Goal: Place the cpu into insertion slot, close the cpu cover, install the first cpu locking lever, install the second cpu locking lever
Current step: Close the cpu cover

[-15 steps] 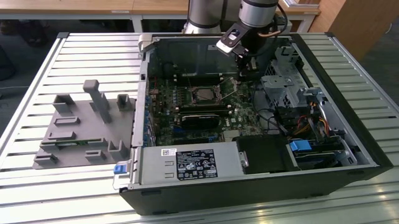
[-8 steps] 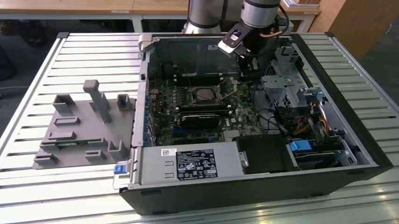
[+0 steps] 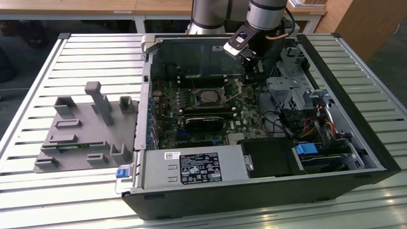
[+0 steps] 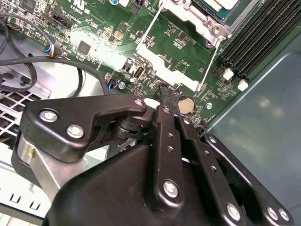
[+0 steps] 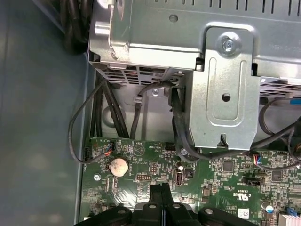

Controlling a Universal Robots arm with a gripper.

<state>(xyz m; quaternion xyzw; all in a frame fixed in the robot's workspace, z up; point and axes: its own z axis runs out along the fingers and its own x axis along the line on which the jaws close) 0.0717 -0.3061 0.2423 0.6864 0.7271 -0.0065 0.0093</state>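
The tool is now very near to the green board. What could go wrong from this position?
The shut tool sits low over the board, beside the round battery; a small drop could scrape parts there. The thin wire lever stands near, so a sideways move may catch and bend it.

Fixture (image 3: 83, 129) on table (image 3: 38, 200), exterior view's left of computer case (image 3: 254, 195), insertion slot (image 3: 208, 97) inside

Robotics lab, slatted aluminium table (image 3: 95, 52), opened computer case (image 3: 254, 198)
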